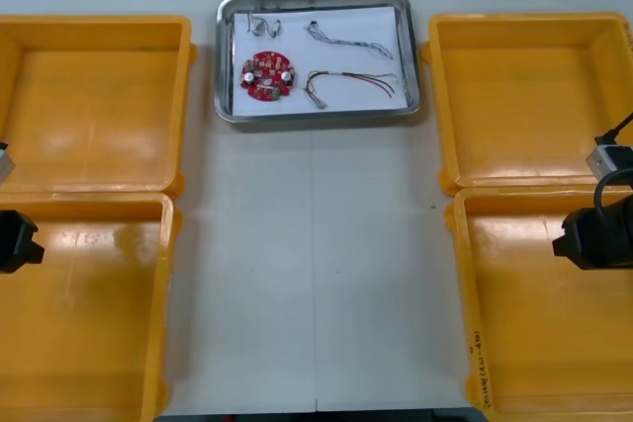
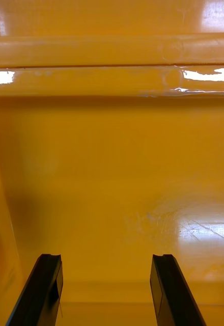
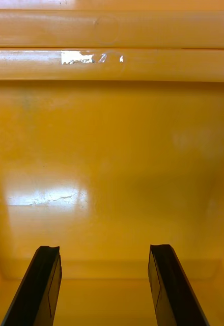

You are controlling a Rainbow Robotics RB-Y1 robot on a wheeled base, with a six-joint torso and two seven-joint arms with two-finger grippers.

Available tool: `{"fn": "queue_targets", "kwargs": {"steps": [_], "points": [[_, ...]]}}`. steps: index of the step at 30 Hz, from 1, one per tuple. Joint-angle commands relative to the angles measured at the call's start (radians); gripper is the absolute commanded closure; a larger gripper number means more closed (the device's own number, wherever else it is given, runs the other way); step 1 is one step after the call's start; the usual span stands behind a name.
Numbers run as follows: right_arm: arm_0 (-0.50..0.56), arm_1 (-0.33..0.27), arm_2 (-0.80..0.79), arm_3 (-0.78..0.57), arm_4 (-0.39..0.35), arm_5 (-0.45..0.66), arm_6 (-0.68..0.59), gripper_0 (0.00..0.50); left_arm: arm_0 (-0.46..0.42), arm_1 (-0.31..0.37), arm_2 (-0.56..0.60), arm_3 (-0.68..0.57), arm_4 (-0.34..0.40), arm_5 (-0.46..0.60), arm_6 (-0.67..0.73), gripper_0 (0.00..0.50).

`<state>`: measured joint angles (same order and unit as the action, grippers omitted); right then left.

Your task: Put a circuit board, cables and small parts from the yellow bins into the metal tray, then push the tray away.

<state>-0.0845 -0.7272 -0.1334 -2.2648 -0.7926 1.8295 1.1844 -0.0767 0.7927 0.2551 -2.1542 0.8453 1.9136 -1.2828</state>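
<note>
Grippers first, front view: the left gripper (image 1: 14, 241) is hanging at the left edge of the table (image 1: 316, 274), over the near left bin (image 1: 89, 343), close to where that bin meets the far left bin (image 1: 99, 96). The right gripper (image 1: 591, 236) is hanging opposite at the right edge, over the near right bin (image 1: 544, 343), just short of the far right bin (image 1: 534, 96). Both are sitting well apart from the tray (image 1: 318, 117), which is resting at the far middle of the table, between the two far bins. Inside it, on the white lining, the circuit board (image 1: 267, 76) is lying toward the left side. Small metal parts (image 1: 262, 24) are lying beyond the board, in the far left corner. The blue and white cable (image 1: 351, 40) is stretching across the far right part. The red and yellow cable (image 1: 351, 84) is lying nearer, to the right of the board.

Right wrist view: the fingers (image 2: 47, 285) are standing wide apart and gripping nothing. Glossy orange bin floor is showing between them, and the bin's wall and rolled rim are running across beyond the tips.

Left wrist view: the fingers (image 3: 46, 285) are likewise standing wide apart and holding nothing. They are pointing down at the orange bin floor, with the wall and rim crossing beyond the tips.
</note>
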Motion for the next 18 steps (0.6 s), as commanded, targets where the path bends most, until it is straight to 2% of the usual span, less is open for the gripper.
{"fn": "queue_targets", "kwargs": {"steps": [1, 18], "points": [[0.014, 0.006, -0.031, 0.013, -0.017, -0.01, -0.054, 0.0, 0.02, -0.01, 0.03, -0.015, 0.006, 0.004, -0.059, 0.0], [0.014, 0.002, -0.031, 0.013, -0.023, -0.01, -0.061, 0.0, 0.02, -0.01, 0.03, -0.015, 0.006, 0.004, -0.059, 0.0]]}}
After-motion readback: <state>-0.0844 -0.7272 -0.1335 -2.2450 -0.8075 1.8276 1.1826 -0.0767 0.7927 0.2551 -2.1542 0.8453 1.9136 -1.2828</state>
